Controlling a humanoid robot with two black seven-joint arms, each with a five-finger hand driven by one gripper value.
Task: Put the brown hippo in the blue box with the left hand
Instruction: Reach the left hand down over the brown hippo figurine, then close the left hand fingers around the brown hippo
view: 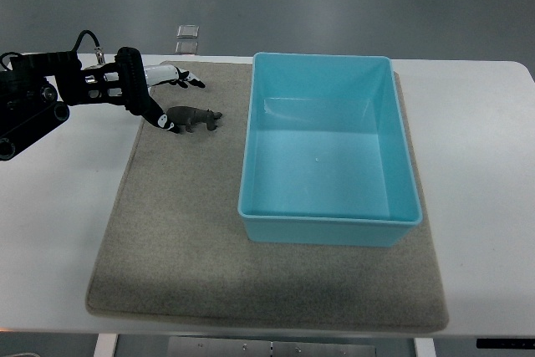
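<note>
The brown hippo (194, 118) stands on the grey mat (184, 232), just off the far left corner of the blue box (328, 219) and not touching it. Its long axis runs roughly left to right, nearly square to the box's left wall. What looks like its head, the narrower end, points toward the box; its rump faces the arm. It stands on its legs.

The left hand (157, 96) reaches in from the left of the box, its black arm stretched over the white table (476, 156). The fingers are spread and hold nothing. One fingertip (167, 125) hangs down right at the hippo's rump, touching or very nearly so; the others point past the far side of the toy, toward the box, with clear mat under them.

The box sits open side up on the mat, nothing inside it. Beyond the table's far edge, left of the box, a small clear square thing (187, 31) lies on the floor.
</note>
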